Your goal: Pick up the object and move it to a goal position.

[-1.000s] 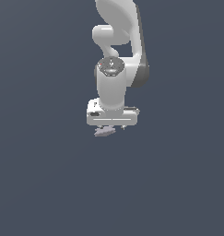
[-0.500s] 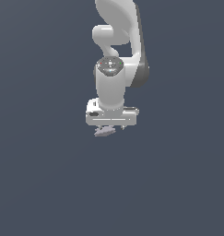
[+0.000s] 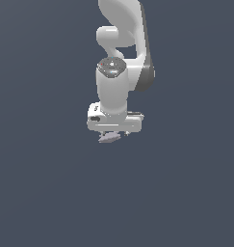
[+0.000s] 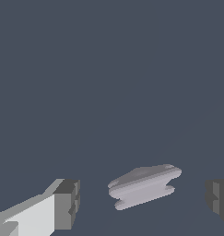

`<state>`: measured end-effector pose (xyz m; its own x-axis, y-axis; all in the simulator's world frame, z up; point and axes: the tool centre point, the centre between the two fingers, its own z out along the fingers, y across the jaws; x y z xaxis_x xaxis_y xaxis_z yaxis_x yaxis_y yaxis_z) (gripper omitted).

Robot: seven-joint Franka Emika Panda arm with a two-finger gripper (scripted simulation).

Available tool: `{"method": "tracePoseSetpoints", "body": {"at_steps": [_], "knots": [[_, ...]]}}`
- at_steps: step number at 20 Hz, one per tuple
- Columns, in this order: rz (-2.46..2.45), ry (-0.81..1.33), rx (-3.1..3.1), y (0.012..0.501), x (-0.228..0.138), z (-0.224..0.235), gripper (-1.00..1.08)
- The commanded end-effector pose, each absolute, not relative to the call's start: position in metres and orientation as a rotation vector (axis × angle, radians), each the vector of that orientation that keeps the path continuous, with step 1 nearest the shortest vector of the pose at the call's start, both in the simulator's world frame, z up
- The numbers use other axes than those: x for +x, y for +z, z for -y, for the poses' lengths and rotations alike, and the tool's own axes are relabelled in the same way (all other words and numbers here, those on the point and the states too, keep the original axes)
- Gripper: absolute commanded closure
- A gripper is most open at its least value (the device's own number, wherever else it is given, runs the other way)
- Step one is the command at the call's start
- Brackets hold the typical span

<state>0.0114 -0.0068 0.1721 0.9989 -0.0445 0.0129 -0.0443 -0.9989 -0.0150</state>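
White arm (image 3: pixel 119 72) hangs straight down, fingers (image 4: pixel 62 205) spread apart around the untouched lilac object (image 4: pixel 143 185).

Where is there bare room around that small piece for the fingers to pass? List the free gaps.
In the wrist view, bare dark surface lies on both sides of the object, between it and each of the fingers, and everywhere beyond it. The gripper straddles the object without touching. Nothing else crowds the scene.

We see flat, even, dim simulator lighting; no cast shadows, glare or blur, and edges stay sharp without lens distortion.
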Motion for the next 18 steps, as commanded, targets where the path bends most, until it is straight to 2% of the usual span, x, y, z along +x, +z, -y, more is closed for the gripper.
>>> {"method": "tracePoseSetpoints", "body": {"at_steps": [1, 18], "knots": [[-0.077, -0.02, -3.126, 0.172, 0.011, 0.007, -0.92], [-0.496, -0.006, -3.08, 0.149, 0.0, 0.009, -0.92]]}}
